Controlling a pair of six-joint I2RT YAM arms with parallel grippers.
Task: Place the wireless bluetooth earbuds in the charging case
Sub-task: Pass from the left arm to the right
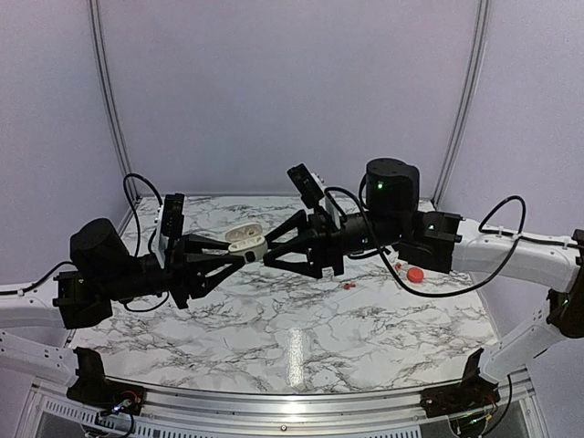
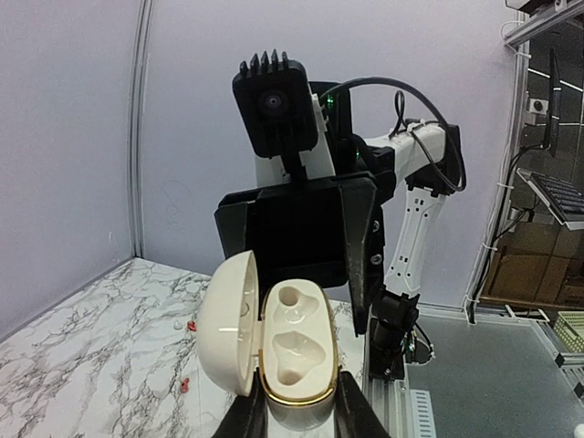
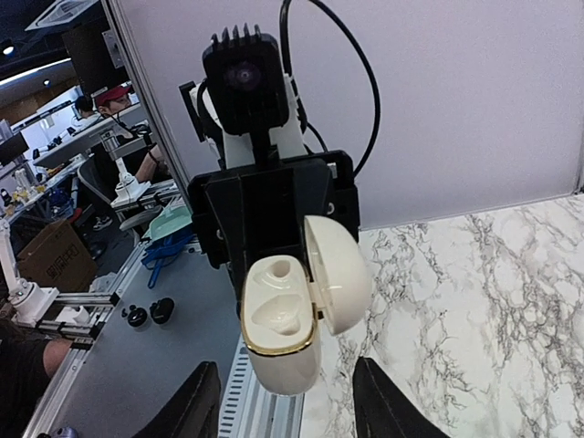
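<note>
Charging case (image 2: 290,351), lid open, sits pinched in the left hand (image 2: 299,412) above the desk (image 1: 301,338); the right hand (image 3: 284,365) faces it, half open.

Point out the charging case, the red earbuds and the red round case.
charging case (image 2: 294,358): left wrist view, cream base.
red earbuds (image 1: 349,286): top view, one bud.
red round case (image 1: 415,274): top view, its middle.

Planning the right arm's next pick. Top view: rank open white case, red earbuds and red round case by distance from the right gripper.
1. open white case, just off the right gripper, held up by the left gripper.
2. red earbuds, on the table, right of centre.
3. red round case, farther right.
</note>
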